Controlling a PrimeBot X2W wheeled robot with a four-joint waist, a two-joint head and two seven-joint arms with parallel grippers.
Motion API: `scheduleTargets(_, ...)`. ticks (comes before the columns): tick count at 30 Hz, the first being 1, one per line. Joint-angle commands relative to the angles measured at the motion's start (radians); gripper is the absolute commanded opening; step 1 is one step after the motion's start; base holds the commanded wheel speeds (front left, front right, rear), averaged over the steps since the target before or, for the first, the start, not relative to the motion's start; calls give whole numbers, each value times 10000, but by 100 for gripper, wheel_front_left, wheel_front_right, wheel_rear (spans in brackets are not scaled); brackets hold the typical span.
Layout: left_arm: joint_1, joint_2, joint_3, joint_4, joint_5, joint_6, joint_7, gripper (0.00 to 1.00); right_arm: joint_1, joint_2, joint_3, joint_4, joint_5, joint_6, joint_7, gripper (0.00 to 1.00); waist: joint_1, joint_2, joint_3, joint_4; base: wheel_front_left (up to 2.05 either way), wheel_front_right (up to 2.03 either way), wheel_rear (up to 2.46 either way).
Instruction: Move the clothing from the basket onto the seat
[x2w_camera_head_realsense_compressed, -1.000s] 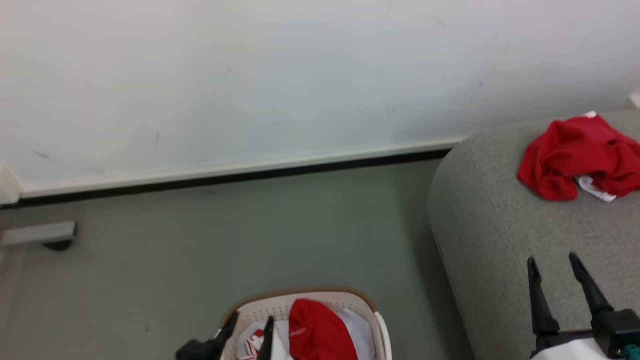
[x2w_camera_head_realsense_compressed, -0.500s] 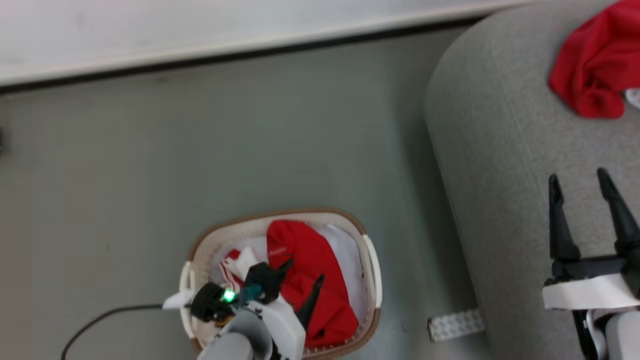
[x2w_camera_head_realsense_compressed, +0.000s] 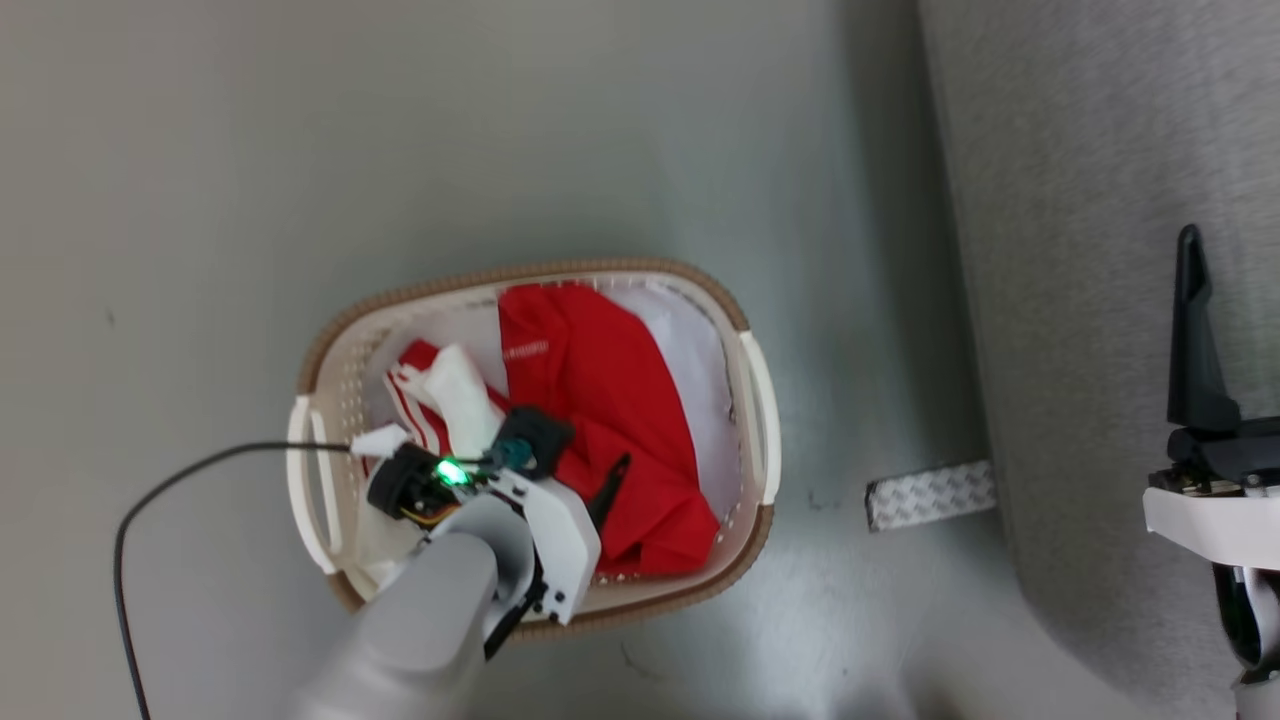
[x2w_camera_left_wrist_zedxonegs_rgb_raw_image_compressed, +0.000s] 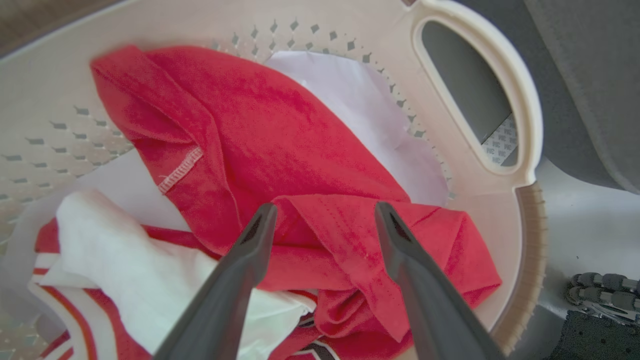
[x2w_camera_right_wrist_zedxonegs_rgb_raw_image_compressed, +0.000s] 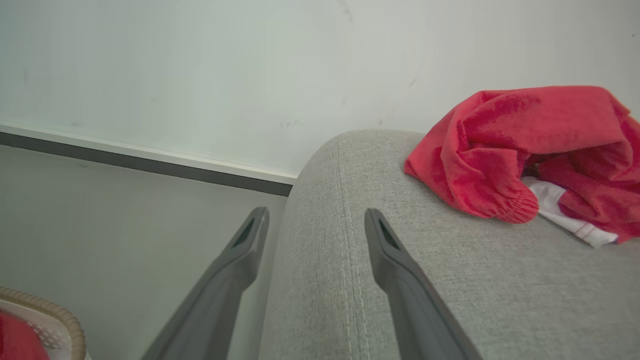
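Grey floor (x2w_camera_head_realsense_compressed: 200, 150) bears the basket (x2w_camera_head_realsense_compressed: 520, 272) beside the seat (x2w_camera_head_realsense_compressed: 1080, 250); left tool (x2w_camera_left_wrist_zedxonegs_rgb_raw_image_compressed: 325, 207) gapes over the clothing (x2w_camera_left_wrist_zedxonegs_rgb_raw_image_compressed: 260, 125), right tool (x2w_camera_right_wrist_zedxonegs_rgb_raw_image_compressed: 316, 214) gapes too.

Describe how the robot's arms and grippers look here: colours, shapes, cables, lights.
Left gripper and right gripper each have two long dark grey fingers tapering to narrow tips. The left forearm is a smooth pale grey tube ending in a white wrist shell, with a green light, a teal fitting and a thin black cable. The right wrist shell is also white.
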Motion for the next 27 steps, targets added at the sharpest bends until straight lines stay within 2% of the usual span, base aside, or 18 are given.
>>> scheduleTargets(1,-289,63,-50,255,-263,-19,29,100,-117,-83,-58,-209,66,-25,6,100,-4,0,856,92,0,0,0)
scheduleTargets(9,-933,62,-530,1337,-788,-29,509,100,9,-44,45,-675,50,-25,6,100,-4,0,1474,106,0,0,0)
scheduleTargets(16,-1070,56,-1083,1523,-1233,-30,317,100,45,-155,156,-855,72,-25,6,100,-4,0,1564,-32,0,0,0)
scheduleTargets(17,-1035,59,-1157,1478,-1440,-31,288,38,68,-171,146,-856,67,-25,6,100,-4,0,1524,-38,0,0,0)
scheduleTargets(18,-996,62,-1300,1418,-1527,-32,250,0,97,-181,135,-824,41,-25,6,100,-4,0,1455,-34,0,0,0)
scheduleTargets(23,-825,62,-1690,1205,-2349,-34,60,0,145,-114,119,-647,27,-25,6,100,-4,0,869,29,0,0,0)
scheduleTargets(27,-564,62,-1567,1155,-3070,-35,-468,0,116,28,170,-392,101,-25,4,100,-4,0,-54,90,0,0,0)
